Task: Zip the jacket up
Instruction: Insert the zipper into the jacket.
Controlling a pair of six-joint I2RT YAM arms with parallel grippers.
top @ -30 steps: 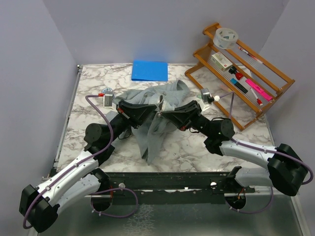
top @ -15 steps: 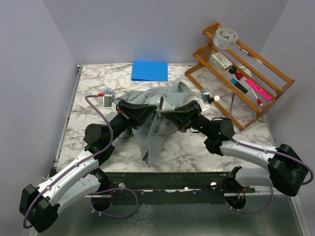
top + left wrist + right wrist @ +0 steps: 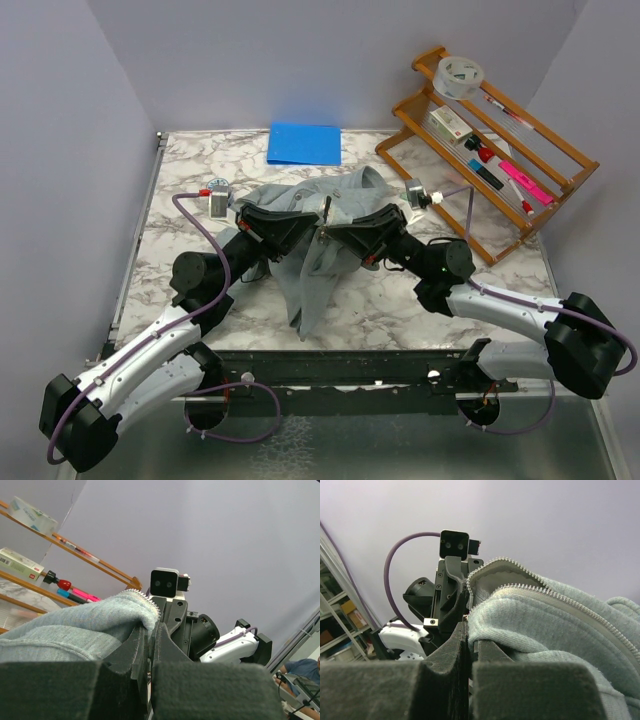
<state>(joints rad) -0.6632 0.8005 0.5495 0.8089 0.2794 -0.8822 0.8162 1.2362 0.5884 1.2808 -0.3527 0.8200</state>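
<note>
The light grey jacket lies bunched in the middle of the table, one tail hanging toward the near edge. Both grippers meet over it, tip to tip. My left gripper is shut on a fold of jacket edge, with zipper teeth showing just above its fingertips. My right gripper is shut on the opposite jacket edge. A pale zipper runs along the lifted fabric. Each wrist view shows the other gripper directly behind the pinched cloth.
A flat blue pad lies at the back of the table. A wooden rack at the back right carries a tape roll, a box and markers. The marble table has a metal rail on its left.
Almost nothing: both grippers stay shut on the jacket and have hardly moved.
</note>
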